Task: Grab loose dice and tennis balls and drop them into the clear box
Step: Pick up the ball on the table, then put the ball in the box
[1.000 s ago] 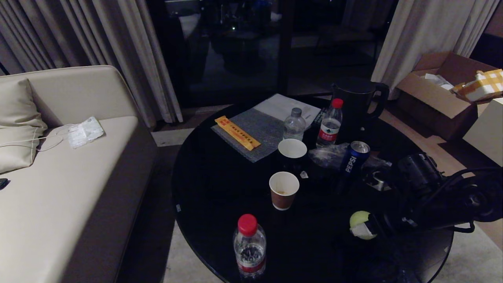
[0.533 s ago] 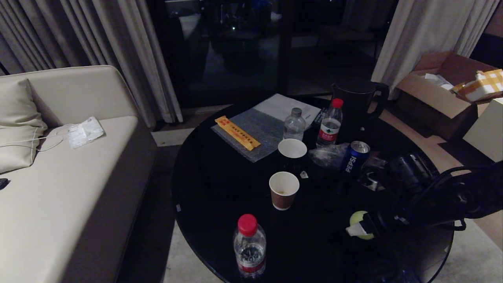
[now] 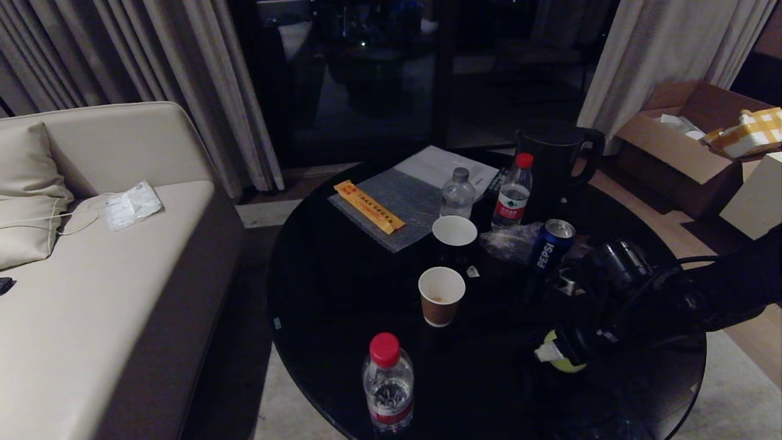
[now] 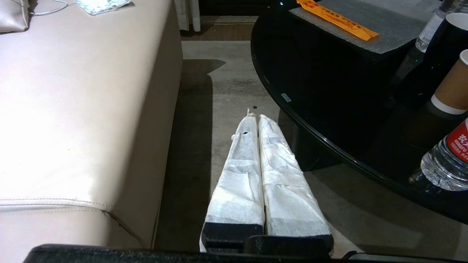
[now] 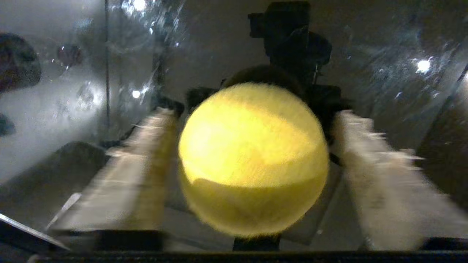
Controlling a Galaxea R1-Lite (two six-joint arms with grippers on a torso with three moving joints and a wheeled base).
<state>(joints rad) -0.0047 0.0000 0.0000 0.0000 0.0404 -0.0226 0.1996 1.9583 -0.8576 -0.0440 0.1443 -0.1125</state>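
Note:
A yellow-green tennis ball [image 3: 569, 365] [image 5: 252, 157] lies on the black round table [image 3: 342, 287] near its front right. My right gripper [image 3: 559, 357] [image 5: 254, 111] reaches down over it and is open. Its white-wrapped fingers [image 5: 146, 164] stand one on each side of the ball, with a narrow gap on each side. My left gripper [image 4: 255, 117] is shut on nothing and hangs parked over the floor between the sofa and the table. No dice and no clear box are in view.
A paper cup [image 3: 441, 295], a black cup [image 3: 454, 235], a Pepsi can [image 3: 551, 244], water bottles [image 3: 388, 382] [image 3: 512, 192] and a kettle [image 3: 559, 156] stand on the table. The sofa [image 3: 91, 293] is at the left, a cardboard box [image 3: 690, 143] at the back right.
The right arm has come down and slid left. The ball now sits between its fingers, mostly hidden in the head view, and the fingers have drawn a little closer.

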